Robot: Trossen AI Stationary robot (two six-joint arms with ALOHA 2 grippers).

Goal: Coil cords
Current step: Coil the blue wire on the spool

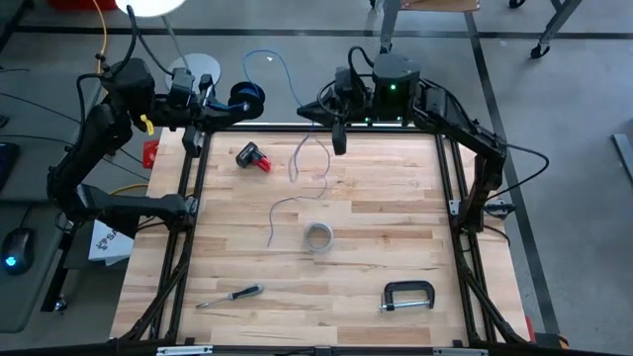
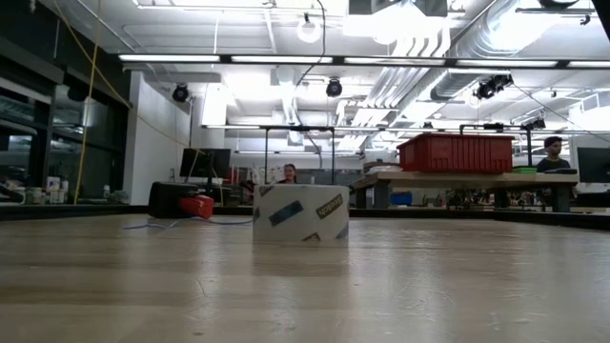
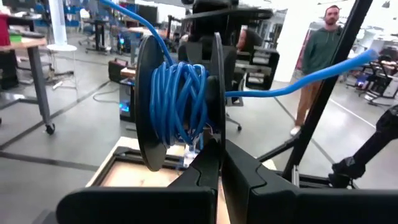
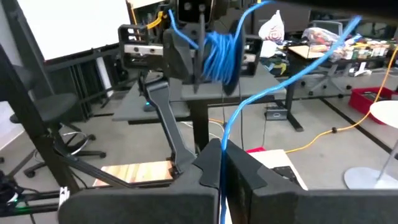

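A black spool (image 3: pixel 177 102) wound with blue cord (image 3: pixel 180 93) hangs past the table's far left corner, with my left gripper (image 3: pixel 221 167) shut on it; the high view shows gripper (image 1: pixel 220 102) and spool (image 1: pixel 247 99). From the spool the blue cord (image 1: pixel 282 64) arcs over to my right gripper (image 1: pixel 326 107), shut on it above the far edge. Below that gripper, thin cord (image 1: pixel 295 168) drops and trails in loose bends over the table (image 1: pixel 396 227). My left gripper pinches the rim of one black spool flange (image 3: pixel 214 144) between its two fingers, coming at it level. The spool hangs clear of the table with its flanges upright. My right gripper pinches a stretch of the blue cord (image 4: pixel 222 144) between its fingertips, fingers about level and pointing toward the spool. The cord rises from the fingers toward the spool (image 4: pixel 217 50), with some slack.
On the table lie a tape roll (image 1: pixel 316 235), a red and black tool (image 1: pixel 254 156), a screwdriver (image 1: pixel 229 295) and a black clamp (image 1: pixel 407 297). The black frame rails (image 1: pixel 188 198) run along the table's sides. People stand in the room beyond.
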